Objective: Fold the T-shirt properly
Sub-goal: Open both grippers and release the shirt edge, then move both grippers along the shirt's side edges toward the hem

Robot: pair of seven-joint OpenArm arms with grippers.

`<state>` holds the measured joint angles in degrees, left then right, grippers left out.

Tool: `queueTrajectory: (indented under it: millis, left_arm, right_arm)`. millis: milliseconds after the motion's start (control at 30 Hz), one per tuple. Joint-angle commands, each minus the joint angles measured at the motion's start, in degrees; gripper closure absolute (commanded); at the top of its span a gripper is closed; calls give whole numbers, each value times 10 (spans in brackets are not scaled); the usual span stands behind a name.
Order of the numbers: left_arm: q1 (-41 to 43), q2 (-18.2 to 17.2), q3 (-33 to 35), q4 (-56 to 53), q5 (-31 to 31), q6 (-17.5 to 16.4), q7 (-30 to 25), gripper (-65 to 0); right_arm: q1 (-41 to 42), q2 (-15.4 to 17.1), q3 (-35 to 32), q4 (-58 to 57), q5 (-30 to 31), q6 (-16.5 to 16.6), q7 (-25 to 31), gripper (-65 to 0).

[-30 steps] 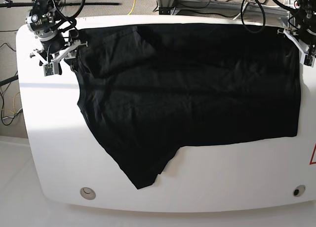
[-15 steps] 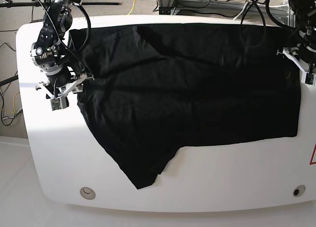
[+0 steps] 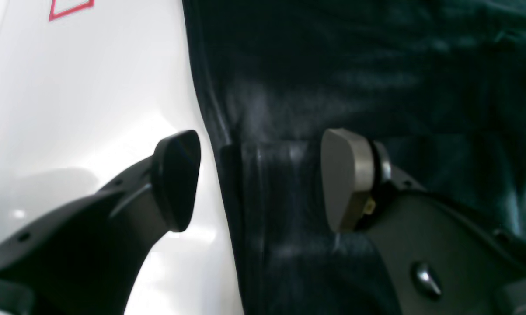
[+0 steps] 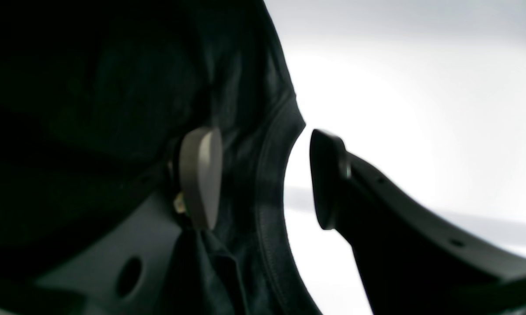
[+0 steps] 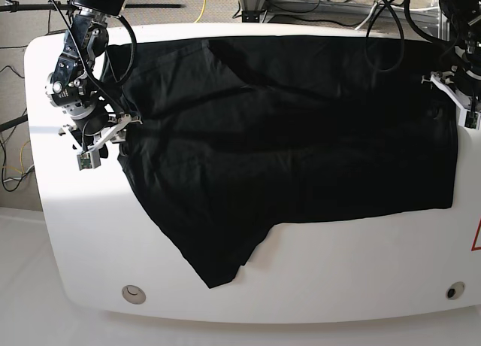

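Both arms have dropped along the T-shirt's (image 5: 293,143) two side edges since a second ago; the shirt itself has not shifted. It lies spread over most of the white surface (image 5: 361,263), one sleeve pointing toward the surface's near edge. Thin, limp cloth like this should be light and sag from any grip, so the stitched hems look the best hold. The left gripper (image 3: 258,179) has its jaws wide apart astride the hem, gripping nothing. The right gripper (image 4: 265,177) is likewise parted around the curved hem, not yet pinching.
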<state>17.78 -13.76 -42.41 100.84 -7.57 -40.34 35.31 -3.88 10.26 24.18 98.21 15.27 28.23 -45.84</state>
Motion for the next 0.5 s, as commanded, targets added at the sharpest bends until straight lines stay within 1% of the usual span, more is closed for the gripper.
queueTrajectory:
  millis: [0, 233, 300, 467]
  left_arm:
    - [-14, -10, 2, -10, -9, 3, -10, -394]
    - [-49, -15, 5, -57, -12, 3, -10, -389]
    - [-77, -23, 6, -86, -3, 3, -9, -393]
    - [-120, -38, 14, -140, 1, 3, -11, -395]
  right_arm:
    - [28, 5, -6, -20, 16, 8, 27, -310]
    - [61, 7, -14, -71, 21, 13, 45, -308]
    - [99, 12, -15, -132, 13, 11, 61, -311]
    - [142, 14, -26, -192, 10, 12, 84, -312]
